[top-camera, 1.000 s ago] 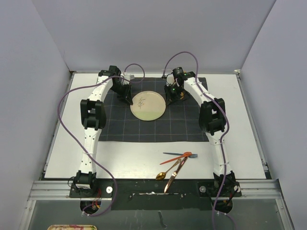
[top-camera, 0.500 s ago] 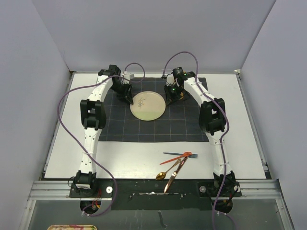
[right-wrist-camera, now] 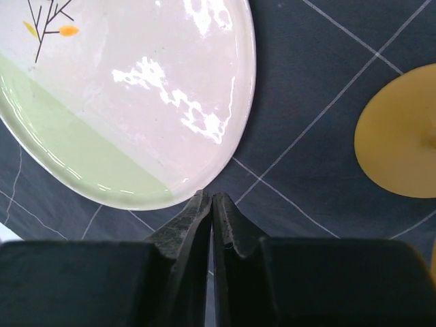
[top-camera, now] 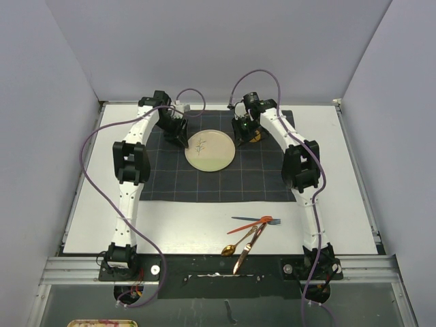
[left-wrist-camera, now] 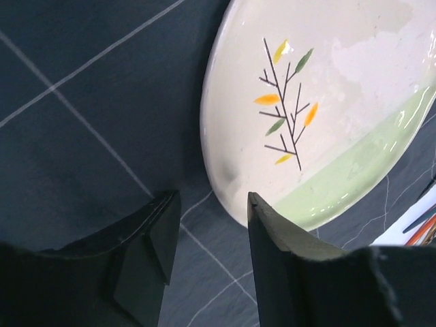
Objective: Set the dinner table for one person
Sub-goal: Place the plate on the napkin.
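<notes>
White surface [top-camera: 340, 177] spans workspace between grey walls, metal rail along near edge. Dark gridded cloth [top-camera: 218, 178] on its far half. Plate [top-camera: 210, 150] (twig motif, pale green band) lies on cloth. Left tool [left-wrist-camera: 210, 204] released, jaws apart and empty, just beside plate's left rim. Right tool [right-wrist-camera: 210, 199] clenched on nothing, at plate's right rim. Yellow disc [right-wrist-camera: 400, 133] on cloth beside it. Cutlery [top-camera: 253, 223] piled near front edge, off cloth.

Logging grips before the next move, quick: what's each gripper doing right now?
Left gripper: open, jaws apart by the plate's rim, holding nothing.
Right gripper: closed, jaws together, holding nothing.
</notes>
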`<state>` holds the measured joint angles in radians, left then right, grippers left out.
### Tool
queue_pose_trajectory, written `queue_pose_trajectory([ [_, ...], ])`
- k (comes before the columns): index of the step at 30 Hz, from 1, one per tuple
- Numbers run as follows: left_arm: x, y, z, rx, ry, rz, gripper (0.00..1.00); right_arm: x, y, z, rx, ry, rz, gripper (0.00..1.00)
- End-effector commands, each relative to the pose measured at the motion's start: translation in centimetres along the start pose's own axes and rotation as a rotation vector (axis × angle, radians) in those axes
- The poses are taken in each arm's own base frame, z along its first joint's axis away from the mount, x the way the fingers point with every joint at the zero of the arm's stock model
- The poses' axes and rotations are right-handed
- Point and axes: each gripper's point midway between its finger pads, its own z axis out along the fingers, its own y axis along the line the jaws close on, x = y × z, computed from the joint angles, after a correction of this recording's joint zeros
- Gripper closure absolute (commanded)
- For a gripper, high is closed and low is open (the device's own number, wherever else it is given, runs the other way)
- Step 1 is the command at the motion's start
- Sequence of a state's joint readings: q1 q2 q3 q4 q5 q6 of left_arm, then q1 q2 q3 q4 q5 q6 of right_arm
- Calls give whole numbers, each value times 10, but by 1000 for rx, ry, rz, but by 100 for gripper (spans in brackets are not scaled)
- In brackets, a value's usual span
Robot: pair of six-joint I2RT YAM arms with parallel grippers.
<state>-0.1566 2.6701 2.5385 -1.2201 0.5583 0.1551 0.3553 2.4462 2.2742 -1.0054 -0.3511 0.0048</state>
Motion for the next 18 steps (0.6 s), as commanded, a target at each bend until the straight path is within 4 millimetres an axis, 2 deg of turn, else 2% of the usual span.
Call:
queue_pose_trajectory([
  [1,-28,-25,-79,-90,-131,121,57,-40,15,-62,49,-147,-83,93],
  [5,-22,-17,-104,-105,-163,97,58,-45,17,-87,71,-199,-122,92],
  [9,-17,-11,-135,-98,-210,58,64,-50,28,-111,54,-259,-184,91],
  [14,-4,-13,-151,-158,-277,107,66,-45,42,-140,40,-317,-256,85],
  [18,7,-6,-160,-306,-345,207,64,-34,50,-158,33,-346,-289,83],
])
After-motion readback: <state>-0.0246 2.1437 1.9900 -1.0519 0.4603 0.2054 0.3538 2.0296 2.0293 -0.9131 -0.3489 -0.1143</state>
